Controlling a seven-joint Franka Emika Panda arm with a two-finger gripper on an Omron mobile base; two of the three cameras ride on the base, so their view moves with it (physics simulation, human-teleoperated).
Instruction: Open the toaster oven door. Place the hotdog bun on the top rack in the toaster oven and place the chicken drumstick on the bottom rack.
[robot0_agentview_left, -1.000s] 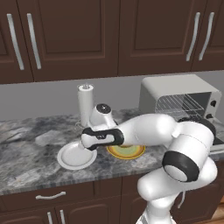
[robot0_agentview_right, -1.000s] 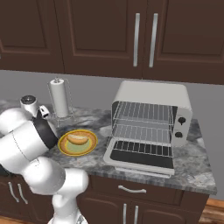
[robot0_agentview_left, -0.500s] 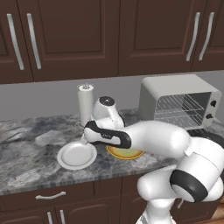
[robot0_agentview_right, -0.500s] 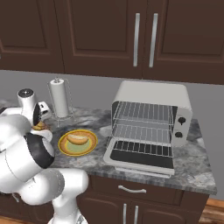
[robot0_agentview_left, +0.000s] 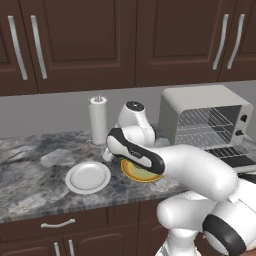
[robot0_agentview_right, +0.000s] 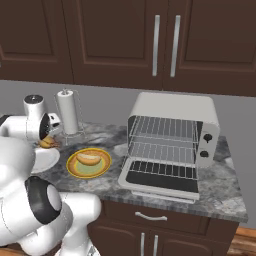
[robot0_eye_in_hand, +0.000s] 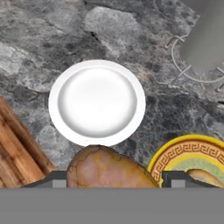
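Note:
My gripper (robot0_eye_in_hand: 114, 179) is shut on the golden-brown chicken drumstick (robot0_eye_in_hand: 107, 168), which bulges between the two finger tips. It hangs above the counter between an empty white plate (robot0_eye_in_hand: 97, 103) and a yellow plate (robot0_eye_in_hand: 181, 153). The drumstick (robot0_agentview_right: 47, 143) also shows at the hand, left of the yellow plate (robot0_agentview_right: 75, 170). The hotdog bun (robot0_agentview_right: 89, 159) lies on that yellow plate. The toaster oven (robot0_agentview_right: 175, 107) stands at the right with its door (robot0_agentview_right: 160, 181) folded down flat. Inside are the top rack (robot0_agentview_right: 165, 131) and the bottom rack (robot0_agentview_right: 162, 151), both bare.
A paper towel roll (robot0_agentview_right: 68, 111) on its wire stand rises behind the plates, close to the hand. The white plate (robot0_agentview_left: 88, 177) lies near the counter's front edge. Dark cabinets hang above. The arm's forearm (robot0_agentview_left: 165, 162) crosses over the yellow plate.
The hand has risen from the white plate with the drumstick and swung right toward the yellow plate. The white plate is left empty. The oven and the bun have not moved.

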